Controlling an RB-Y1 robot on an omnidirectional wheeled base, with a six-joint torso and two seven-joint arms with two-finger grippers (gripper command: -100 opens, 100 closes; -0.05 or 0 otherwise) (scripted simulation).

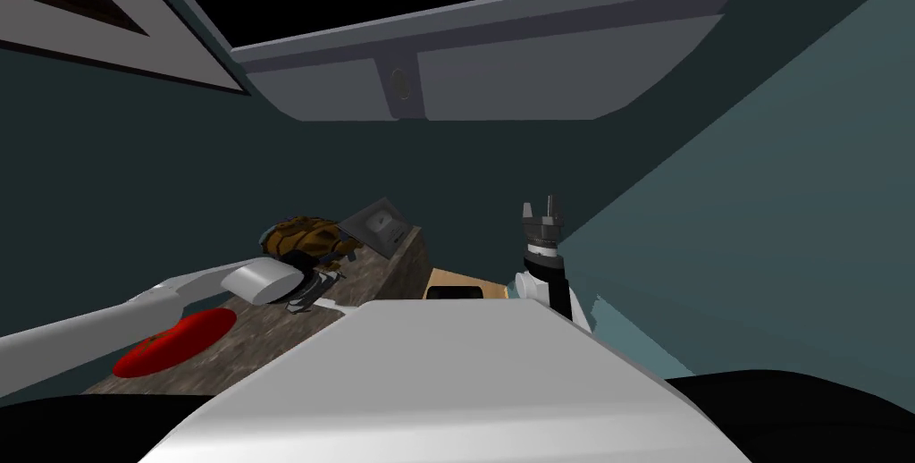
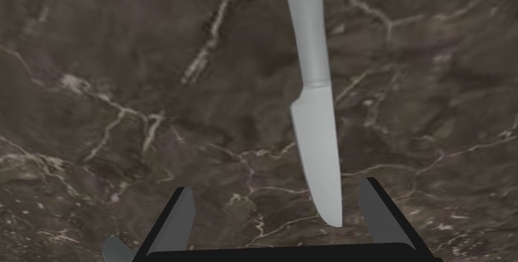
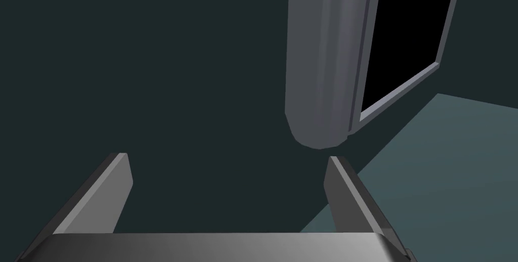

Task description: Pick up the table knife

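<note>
- The left arm [image 1: 179, 301] reaches out over the tabletop [image 1: 268, 350], its hand pointed down at the table knife [image 2: 316, 122].
- The left gripper [image 2: 278, 190] is open with its fingers wide apart. The knife's blade tip lies between them, close to one finger [image 2: 374, 208] but not touching it.
- The knife is plain light grey and lies flat on the tabletop. Its handle runs straight away from the gripper.
- The right arm is held up, well away from the knife, with the right gripper [image 1: 543, 209] pointing at the dark teal wall. In the right wrist view this gripper [image 3: 227, 159] is spread open and holds nothing.
- Under the knife the tabletop [image 2: 126, 97] is dark brown marble with pale veins.
- Also on the tabletop are a red flat dish [image 1: 174, 341], on the robot's side of the knife, and a brown lumpy bag [image 1: 304, 236] beyond it, with a grey box [image 1: 384, 225] beside the bag.
- A grey wall cabinet [image 1: 500, 73] hangs above, with a black area past it.
</note>
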